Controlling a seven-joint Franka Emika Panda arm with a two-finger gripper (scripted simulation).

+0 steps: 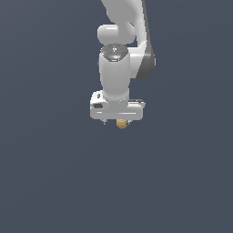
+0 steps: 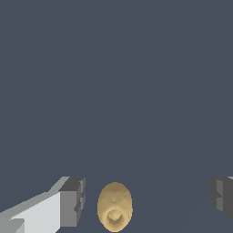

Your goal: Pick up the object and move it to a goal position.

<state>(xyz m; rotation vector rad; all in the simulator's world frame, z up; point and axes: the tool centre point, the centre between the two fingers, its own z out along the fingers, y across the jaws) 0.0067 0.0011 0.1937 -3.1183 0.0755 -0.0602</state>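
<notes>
The object (image 2: pixel 114 207) is a small tan-brown egg-shaped lump with a darker dimple at one end. In the wrist view it lies between my two fingers, close to one dark pad (image 2: pixel 75 200) and far from the other pad (image 2: pixel 221 196). My gripper (image 2: pixel 146 200) is open, with a gap on both sides of the object. In the exterior view the white gripper (image 1: pixel 117 122) points straight down, and the object (image 1: pixel 121 123) peeks out just below the hand. I cannot tell whether a pad touches the object.
A plain dark grey-blue surface (image 1: pixel 54 182) fills both views. The white arm (image 1: pixel 119 68) rises above the gripper toward the top of the exterior view.
</notes>
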